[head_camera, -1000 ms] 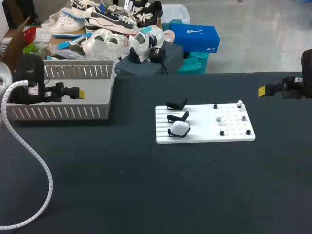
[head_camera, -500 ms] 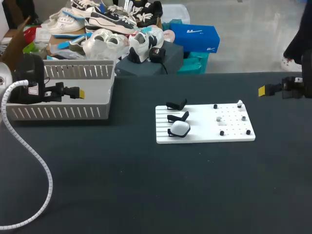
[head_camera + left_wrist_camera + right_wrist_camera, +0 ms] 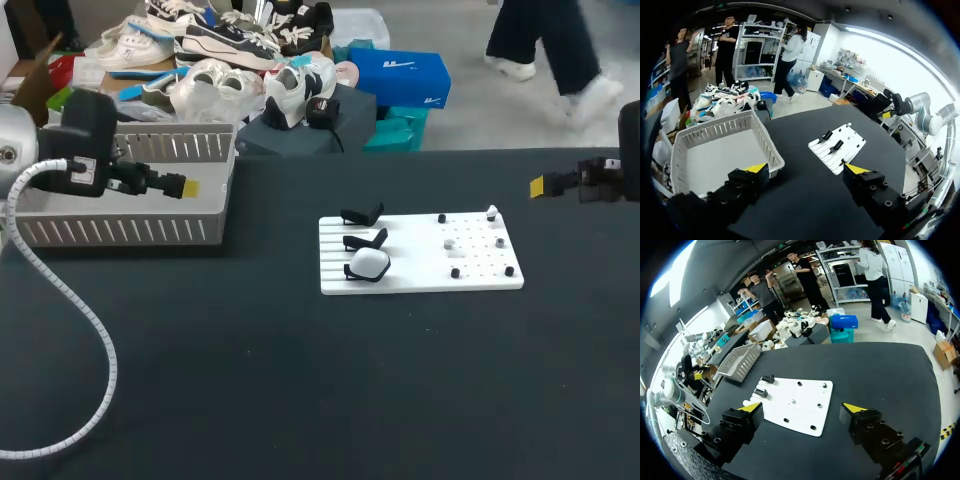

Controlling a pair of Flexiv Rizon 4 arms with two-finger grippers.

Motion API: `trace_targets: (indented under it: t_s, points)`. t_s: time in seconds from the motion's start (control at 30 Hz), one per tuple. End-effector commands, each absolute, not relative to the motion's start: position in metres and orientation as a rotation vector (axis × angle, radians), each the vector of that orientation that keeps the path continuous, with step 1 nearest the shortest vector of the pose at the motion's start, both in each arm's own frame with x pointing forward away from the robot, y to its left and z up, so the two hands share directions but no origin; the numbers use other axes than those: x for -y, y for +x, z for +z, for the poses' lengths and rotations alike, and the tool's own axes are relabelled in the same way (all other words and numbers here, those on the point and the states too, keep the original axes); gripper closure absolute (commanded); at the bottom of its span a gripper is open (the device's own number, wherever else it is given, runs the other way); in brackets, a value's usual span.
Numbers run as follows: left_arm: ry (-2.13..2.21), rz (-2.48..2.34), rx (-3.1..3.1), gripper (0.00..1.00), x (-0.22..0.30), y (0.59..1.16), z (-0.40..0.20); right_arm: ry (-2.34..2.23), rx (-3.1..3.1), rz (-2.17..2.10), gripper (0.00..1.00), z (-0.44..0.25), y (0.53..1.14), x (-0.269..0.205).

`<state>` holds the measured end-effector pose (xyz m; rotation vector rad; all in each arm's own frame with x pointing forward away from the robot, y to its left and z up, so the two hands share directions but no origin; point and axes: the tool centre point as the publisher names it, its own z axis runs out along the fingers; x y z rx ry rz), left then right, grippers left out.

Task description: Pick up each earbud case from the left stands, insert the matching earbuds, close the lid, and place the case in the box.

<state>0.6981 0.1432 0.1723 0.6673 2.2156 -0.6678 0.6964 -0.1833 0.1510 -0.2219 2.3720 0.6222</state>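
A white board [image 3: 420, 282] lies right of the table's middle. Three black stands line its left side. The nearest stand holds a white earbud case [image 3: 369, 263]; the two behind it [image 3: 362, 215] are bare. Small black and pale earbuds [image 3: 455, 272] sit on pegs on the board's right half. My left gripper [image 3: 185, 186] hangs open and empty over the grey basket [image 3: 120, 232], and the board [image 3: 840, 145] lies well ahead of its yellow tips [image 3: 806, 169]. My right gripper [image 3: 538, 185] is open and empty off the board's far right corner; the board [image 3: 795, 402] lies ahead of it [image 3: 803, 407].
The slatted basket [image 3: 690, 137] stands at the table's back left with nothing visible inside. My left arm's white coiled cable [image 3: 90, 350] loops over the near left of the black tabletop. Shoes and boxes are heaped behind the far edge.
My left arm has swung right and slightly away, carrying its gripper toward the basket's right wall. The right arm has kept still. Both grippers stayed open.
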Motion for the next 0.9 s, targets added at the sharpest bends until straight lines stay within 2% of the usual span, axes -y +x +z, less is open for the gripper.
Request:
trace_targets:
  t_s: [0.03,0.47,0.9]
  points:
    - [0.863,-0.773,-2.055,0.00,-0.135,0.703,0.166,-0.226,-2.370,0.628,0.00,0.150,0.698,0.184]
    - [1.262,-0.816,-1.758,0.00,-0.079,0.686,0.145,-0.226,-2.370,0.628,0.00,0.150,0.698,0.184]
    - [1.279,-0.894,-1.687,0.00,-0.059,0.689,0.138,-0.226,-2.370,0.628,0.00,0.150,0.698,0.184]
